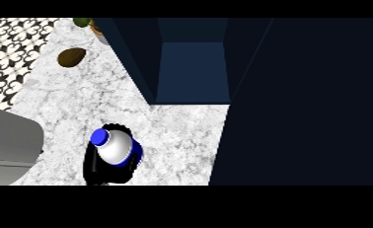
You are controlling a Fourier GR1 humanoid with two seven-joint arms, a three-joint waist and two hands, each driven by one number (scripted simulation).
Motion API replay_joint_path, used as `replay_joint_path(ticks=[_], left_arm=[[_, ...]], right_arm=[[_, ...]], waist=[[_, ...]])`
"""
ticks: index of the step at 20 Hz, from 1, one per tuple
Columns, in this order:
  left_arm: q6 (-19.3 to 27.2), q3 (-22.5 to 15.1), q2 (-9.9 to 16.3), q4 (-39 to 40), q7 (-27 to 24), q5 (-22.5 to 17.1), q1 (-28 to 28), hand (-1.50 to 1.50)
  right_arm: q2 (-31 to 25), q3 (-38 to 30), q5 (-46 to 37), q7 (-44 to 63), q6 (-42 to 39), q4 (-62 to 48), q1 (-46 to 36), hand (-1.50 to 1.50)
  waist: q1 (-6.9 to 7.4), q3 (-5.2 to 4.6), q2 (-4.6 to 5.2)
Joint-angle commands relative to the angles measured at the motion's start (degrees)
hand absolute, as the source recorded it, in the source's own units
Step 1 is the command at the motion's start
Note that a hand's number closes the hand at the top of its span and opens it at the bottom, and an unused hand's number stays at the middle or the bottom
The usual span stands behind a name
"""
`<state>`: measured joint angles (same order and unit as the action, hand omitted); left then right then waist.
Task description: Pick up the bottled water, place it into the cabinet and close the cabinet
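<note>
Where the marbled white counter [175, 123] runs toward the lower edge of the head view, a black hand [109, 165] is curled round the bottled water [116, 148]. Which of the robot's hands this is cannot be told — no forearm shows behind it, and it sits left of the view's middle. The bottle is seen almost from above: its blue cap [100, 136] points up and to the left, the pale body bulges below it, and a strip of blue label shows at the right side against the dark fingers. The fingers wrap the lower part of the bottle and hide its base, so whether it touches the counter or is lifted off it cannot be told.

The cabinet [193, 71] stands beyond the bottle, up and to the right, well apart from it. Its dark navy interior is open to view, with a lighter blue floor panel between two darker side walls. A large dark door panel [306, 103] fills the right of the view from top to bottom.

At the far left of the counter lies a brown oval object [72, 57], and above it, at the upper edge, a green and orange item [86, 23] — too cut off to name. A patterned black-and-white tile surface [22, 49] borders the counter on the left, and a grey curved shape [18, 143] sits at the lower left edge.
</note>
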<state>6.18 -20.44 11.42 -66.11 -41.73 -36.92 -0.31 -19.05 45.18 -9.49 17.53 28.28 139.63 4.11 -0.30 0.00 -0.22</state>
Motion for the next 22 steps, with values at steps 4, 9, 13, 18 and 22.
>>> replay_joint_path(ticks=[4,9,13,18,22], left_arm=[[6.5,-1.3,-1.14,-11.32,7.91,2.07,-0.41,1.5],[10.51,-1.87,-1.69,-16.59,12.54,5.67,-2.29,1.5],[16.46,-4.77,-5.47,-18.18,15.52,9.5,-5.23,1.5],[19.39,-4.79,-7.65,-19.24,22.19,12.12,-9.33,1.5],[20.01,-2.84,-7.87,-15.6,21.88,14.54,-13.82,1.5]], right_arm=[[-1.45,-0.28,-5.18,7.21,-0.11,9.94,0.57,-1.5],[-0.97,-2.83,-0.51,1.56,-1.44,4.66,0.39,-1.5],[-0.31,5.28,-7.96,2.67,0.7,6.57,2.15,-1.5],[0.4,2.04,-5.06,0.63,0.51,3.76,2.23,-1.5],[-1.08,2.2,-7.16,2.32,1.12,6.54,2.39,-1.5]], waist=[[0.0,-0.02,-0.04],[0.18,0.02,0.13],[-0.31,-0.02,-0.03],[-0.08,0.0,0.1],[-0.39,-0.03,0.06]])
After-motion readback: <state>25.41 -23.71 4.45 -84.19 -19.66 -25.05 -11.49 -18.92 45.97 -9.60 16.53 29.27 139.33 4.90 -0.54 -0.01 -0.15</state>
